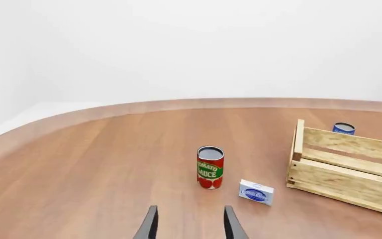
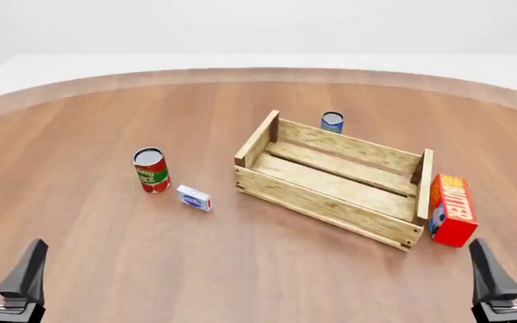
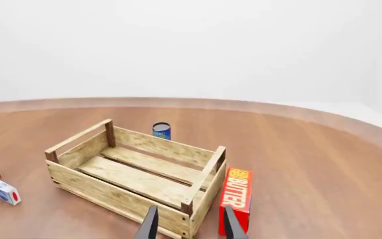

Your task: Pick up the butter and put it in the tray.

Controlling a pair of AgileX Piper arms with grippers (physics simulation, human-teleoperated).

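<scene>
Two pincers wait at the near edge of the tabletop, both open and holding nothing: the left pincer and the right pincer. The butter stands on its long edge just beside the tray, at the tray's right end, maybe touching it. It looks like a stiff, light carton with flat sides, so it should not squash. I would pinch it across its two wide red faces, near the middle. The left wrist view shows the tomato can and the small white-blue box, but no butter. The right wrist view shows the butter close, past the tray's corner.
</scene>
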